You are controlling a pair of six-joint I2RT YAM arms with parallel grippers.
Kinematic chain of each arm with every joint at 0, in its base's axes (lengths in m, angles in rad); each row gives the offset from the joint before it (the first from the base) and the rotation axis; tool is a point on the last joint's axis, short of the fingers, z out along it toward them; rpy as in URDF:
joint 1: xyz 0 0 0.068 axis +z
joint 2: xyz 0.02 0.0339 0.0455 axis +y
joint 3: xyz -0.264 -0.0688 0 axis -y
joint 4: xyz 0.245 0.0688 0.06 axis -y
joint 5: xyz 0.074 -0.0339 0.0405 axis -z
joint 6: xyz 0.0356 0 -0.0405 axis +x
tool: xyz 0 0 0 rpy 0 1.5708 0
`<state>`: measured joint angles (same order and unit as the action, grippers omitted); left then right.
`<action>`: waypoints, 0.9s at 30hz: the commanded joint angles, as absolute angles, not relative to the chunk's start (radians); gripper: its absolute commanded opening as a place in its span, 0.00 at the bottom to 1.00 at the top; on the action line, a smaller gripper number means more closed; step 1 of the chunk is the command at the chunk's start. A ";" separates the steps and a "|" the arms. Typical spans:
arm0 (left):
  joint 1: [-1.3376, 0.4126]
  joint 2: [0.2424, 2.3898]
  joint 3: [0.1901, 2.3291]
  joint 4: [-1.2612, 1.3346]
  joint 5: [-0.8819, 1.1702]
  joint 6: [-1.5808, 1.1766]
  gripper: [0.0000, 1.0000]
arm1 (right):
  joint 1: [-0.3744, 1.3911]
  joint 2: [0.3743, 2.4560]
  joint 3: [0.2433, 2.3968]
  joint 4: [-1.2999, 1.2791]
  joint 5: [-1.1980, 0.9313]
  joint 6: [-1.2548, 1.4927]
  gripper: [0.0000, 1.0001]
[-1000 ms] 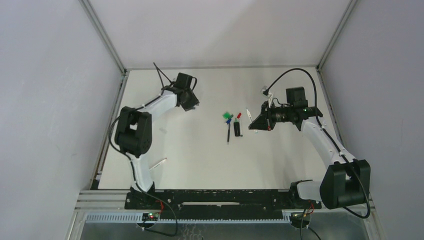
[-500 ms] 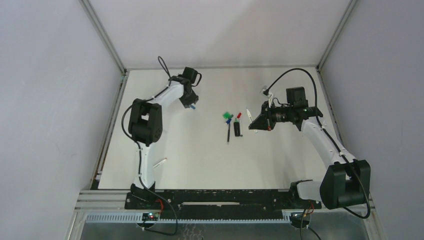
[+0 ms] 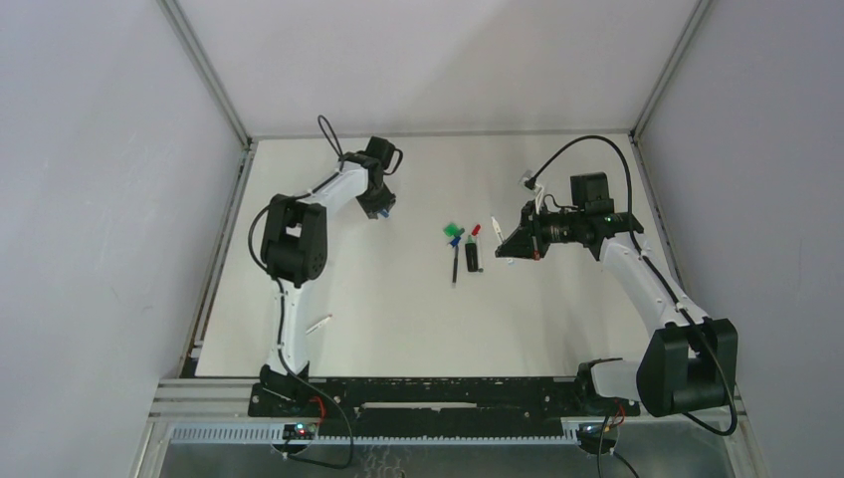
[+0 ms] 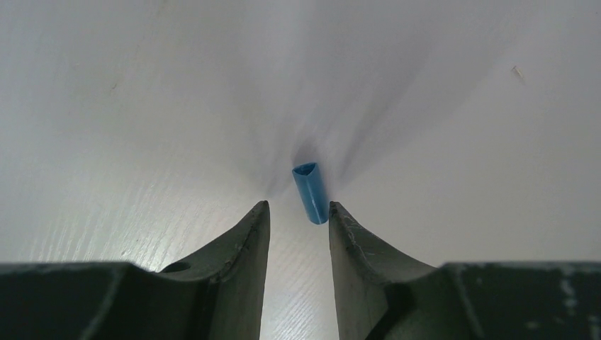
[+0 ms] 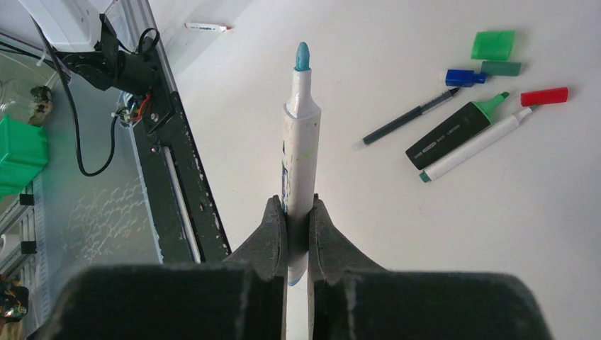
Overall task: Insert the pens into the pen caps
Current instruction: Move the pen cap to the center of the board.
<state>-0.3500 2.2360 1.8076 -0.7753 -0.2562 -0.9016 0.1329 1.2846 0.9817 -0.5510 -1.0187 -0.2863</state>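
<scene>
The left gripper (image 4: 298,209) hung low over the far-left part of the table (image 3: 398,319), a matte white surface with faint grain. Its dark, curved fingers stood a narrow gap apart, gripping nothing. A short blue cap (image 4: 310,193) of smooth plastic, its open mouth roughly triangular, lay on the table with its near end between the fingertips, close against the right-hand one.

The right gripper (image 5: 298,205) was clamped on a white marker (image 5: 300,127) near its rear end. The marker had a flat-sided barrel, a stepped collar and a bare teal felt tip. It was held above the table right of the middle.

Near the table's middle lay a flat-sided green cap (image 5: 493,44), a dark blue cap (image 5: 464,76) end to end with a dull green cap (image 5: 500,68), a slim dark pen (image 5: 407,120), and a thick black highlighter (image 5: 453,134) with a green wedge tip. Alongside the highlighter lay a white pen (image 5: 475,145), with a red cap (image 5: 544,96) at its end. Another thin white pen (image 3: 318,324) lay toward the near-left corner.
</scene>
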 commanded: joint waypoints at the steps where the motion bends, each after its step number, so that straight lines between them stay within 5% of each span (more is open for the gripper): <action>1: -0.345 2.252 1.865 -0.790 -0.249 -0.911 0.40 | 0.129 1.256 1.023 -0.543 -1.031 -0.305 0.04; 27: -0.345 2.284 1.874 -0.781 -0.198 -0.873 0.27 | 0.129 1.247 1.023 -0.542 -1.028 -0.305 0.04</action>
